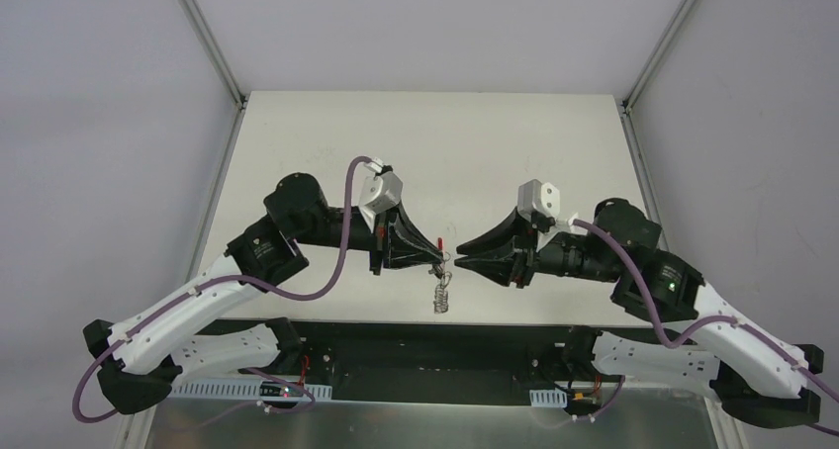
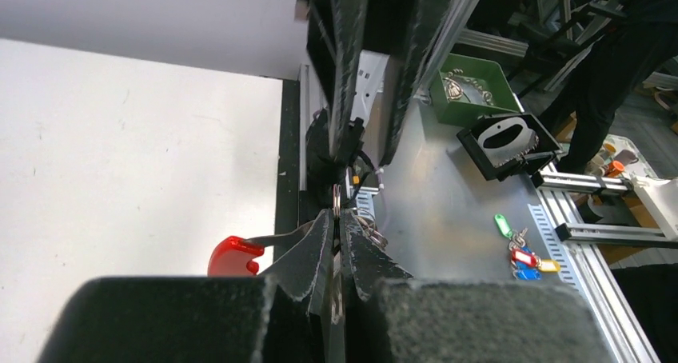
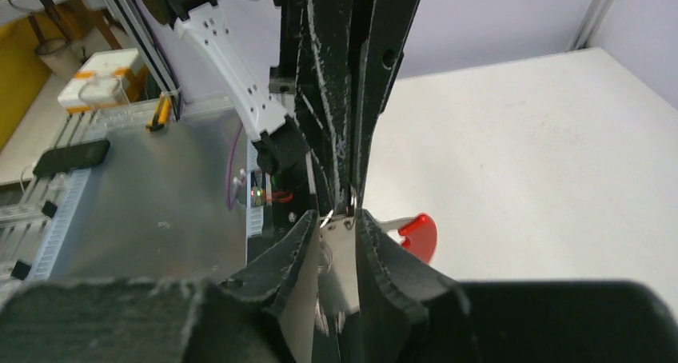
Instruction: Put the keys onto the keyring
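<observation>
My two grippers meet tip to tip above the table's near edge. My left gripper (image 1: pixel 439 255) (image 2: pixel 337 216) is shut on the keyring (image 2: pixel 337 197), a thin silver wire ring. The ring's red crescent piece (image 2: pixel 231 256) sticks out to the side and shows in the top view (image 1: pixel 438 240) and the right wrist view (image 3: pixel 420 235). A bunch of small silver loops (image 1: pixel 442 293) hangs below the tips. My right gripper (image 1: pixel 461 258) (image 3: pixel 337 217) is slightly open and empty, its tips beside the ring at the left fingertips. No black oval tag shows.
The black base rail (image 1: pixel 425 340) runs just below the hanging bunch. Off the table, the left wrist view shows a green bin (image 2: pixel 472 87), a black tray (image 2: pixel 508 143) and coloured key tags (image 2: pixel 520 251). A white and orange box (image 3: pixel 97 87) stands on the side bench.
</observation>
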`<state>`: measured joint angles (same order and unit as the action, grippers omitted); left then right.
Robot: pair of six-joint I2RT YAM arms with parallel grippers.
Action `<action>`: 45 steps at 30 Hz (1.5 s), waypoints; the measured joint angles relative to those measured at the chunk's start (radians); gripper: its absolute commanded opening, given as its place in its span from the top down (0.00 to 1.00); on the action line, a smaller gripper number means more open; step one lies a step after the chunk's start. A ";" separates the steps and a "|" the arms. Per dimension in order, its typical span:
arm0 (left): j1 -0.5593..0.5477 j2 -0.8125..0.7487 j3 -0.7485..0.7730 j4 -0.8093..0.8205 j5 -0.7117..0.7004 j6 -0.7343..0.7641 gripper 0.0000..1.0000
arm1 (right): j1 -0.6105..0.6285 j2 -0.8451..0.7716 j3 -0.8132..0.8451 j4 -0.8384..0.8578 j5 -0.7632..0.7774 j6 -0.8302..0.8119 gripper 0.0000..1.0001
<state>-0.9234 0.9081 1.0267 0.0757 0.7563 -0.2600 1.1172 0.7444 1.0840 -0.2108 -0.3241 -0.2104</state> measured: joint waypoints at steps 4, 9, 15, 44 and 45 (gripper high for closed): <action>0.000 0.035 0.068 -0.132 -0.002 0.038 1.00 | 0.000 0.063 0.166 -0.213 0.010 -0.017 0.73; 0.000 0.100 0.152 -0.292 0.017 0.085 1.00 | 0.000 0.165 0.320 -0.420 0.006 -0.036 0.73; 0.000 0.176 0.243 -0.470 0.057 0.139 1.00 | 0.000 0.272 0.351 -0.560 -0.003 -0.045 0.74; 0.000 0.227 0.323 -0.672 0.101 0.201 1.00 | -0.021 0.372 0.381 -0.530 -0.103 -0.040 0.80; 0.000 0.227 0.323 -0.673 0.101 0.201 1.00 | -0.021 0.372 0.381 -0.529 -0.105 -0.039 0.80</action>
<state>-0.9234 1.1351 1.3495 -0.5976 0.8574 -0.0586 1.0966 1.1164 1.4647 -0.7403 -0.4286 -0.2493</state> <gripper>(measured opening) 0.006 0.205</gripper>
